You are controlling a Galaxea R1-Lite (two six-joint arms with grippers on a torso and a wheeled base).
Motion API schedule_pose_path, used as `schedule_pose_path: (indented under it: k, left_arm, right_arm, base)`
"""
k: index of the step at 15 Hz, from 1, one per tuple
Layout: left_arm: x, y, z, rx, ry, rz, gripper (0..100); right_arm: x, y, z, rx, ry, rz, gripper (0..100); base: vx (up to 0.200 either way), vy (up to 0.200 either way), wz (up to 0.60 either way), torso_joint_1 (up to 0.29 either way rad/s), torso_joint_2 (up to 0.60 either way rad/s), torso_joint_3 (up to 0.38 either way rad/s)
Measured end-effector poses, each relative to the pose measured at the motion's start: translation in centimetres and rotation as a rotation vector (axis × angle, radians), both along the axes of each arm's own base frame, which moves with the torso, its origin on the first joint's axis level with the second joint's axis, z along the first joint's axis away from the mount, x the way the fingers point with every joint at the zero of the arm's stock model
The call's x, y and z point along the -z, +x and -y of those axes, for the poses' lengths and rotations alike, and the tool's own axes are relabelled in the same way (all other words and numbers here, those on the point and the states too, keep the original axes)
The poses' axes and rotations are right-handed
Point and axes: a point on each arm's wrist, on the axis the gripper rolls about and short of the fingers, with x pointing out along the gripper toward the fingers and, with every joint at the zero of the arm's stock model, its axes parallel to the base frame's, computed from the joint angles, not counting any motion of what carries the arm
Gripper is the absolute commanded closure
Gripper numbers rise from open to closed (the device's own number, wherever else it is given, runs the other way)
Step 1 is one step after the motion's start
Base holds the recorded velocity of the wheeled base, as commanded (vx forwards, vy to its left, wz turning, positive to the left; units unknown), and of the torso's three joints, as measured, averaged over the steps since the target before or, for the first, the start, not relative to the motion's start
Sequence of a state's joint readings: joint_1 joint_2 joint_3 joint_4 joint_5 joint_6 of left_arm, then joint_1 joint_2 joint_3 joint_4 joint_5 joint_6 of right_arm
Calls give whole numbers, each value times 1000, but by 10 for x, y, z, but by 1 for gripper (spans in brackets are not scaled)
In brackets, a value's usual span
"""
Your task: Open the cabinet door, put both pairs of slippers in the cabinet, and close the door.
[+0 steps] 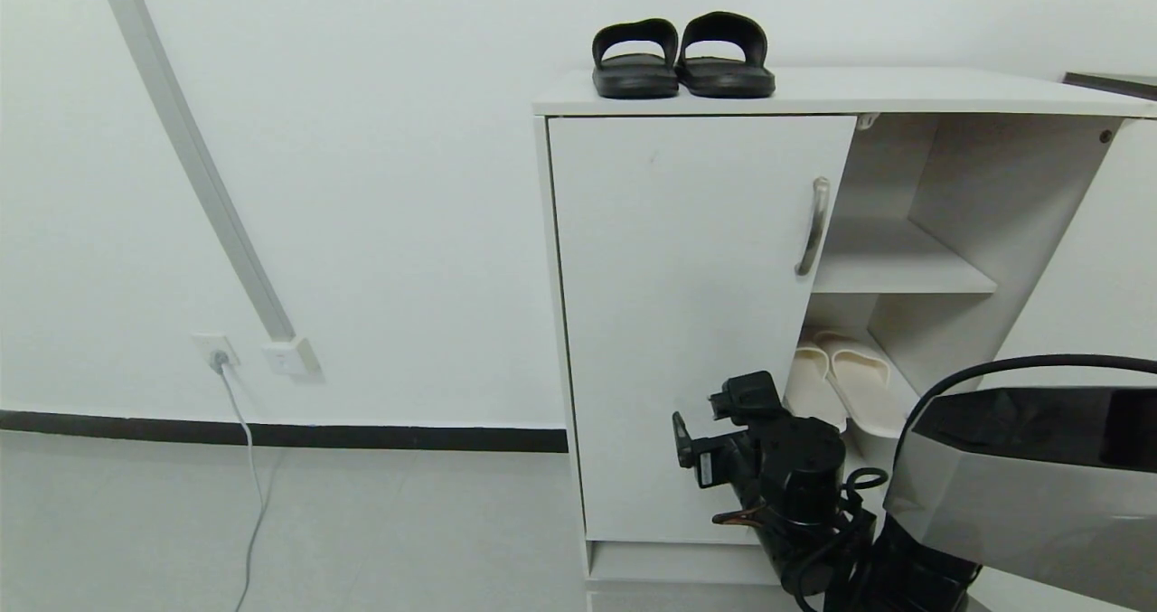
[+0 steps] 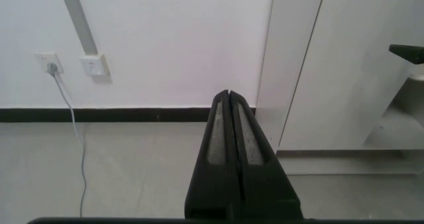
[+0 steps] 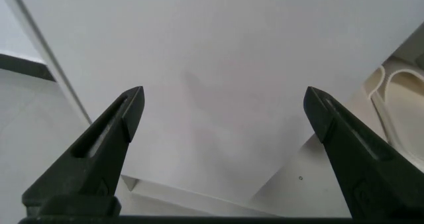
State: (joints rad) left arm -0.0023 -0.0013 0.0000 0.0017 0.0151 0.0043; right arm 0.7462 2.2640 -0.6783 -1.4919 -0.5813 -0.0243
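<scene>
A white cabinet (image 1: 696, 323) stands against the wall, its left door (image 1: 687, 305) closed and its right side standing open. A pair of black slippers (image 1: 682, 56) sits on its top. A pair of cream slippers (image 1: 845, 381) lies on the lower shelf inside. My right gripper (image 1: 711, 420) is open, low in front of the closed door (image 3: 218, 85), with nothing between its fingers; a cream slipper (image 3: 404, 111) shows beside it. My left gripper (image 2: 229, 97) is shut and empty, above the floor beside the cabinet (image 2: 331, 71).
The closed door has a metal handle (image 1: 816, 226) at its right edge. The open right door (image 1: 1107, 259) swings out at the far right. An empty upper shelf (image 1: 895, 273) sits inside. A wall socket with a cable (image 1: 217, 354) is at the left, above bare floor.
</scene>
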Motion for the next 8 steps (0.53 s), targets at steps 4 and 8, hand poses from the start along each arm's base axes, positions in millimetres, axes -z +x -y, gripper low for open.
schedule_pose_path:
  k: [4, 8]
  left_arm:
    - [0, 0, 0, 0, 0, 1, 100]
    - [0, 0, 0, 0, 0, 1, 100]
  right_arm:
    - [2, 0, -1, 2, -3, -1, 0]
    - [4, -1, -1, -2, -10, -9, 0]
  base:
    - [0, 0, 0, 5, -112, -176]
    - [0, 0, 0, 39, -463, -367]
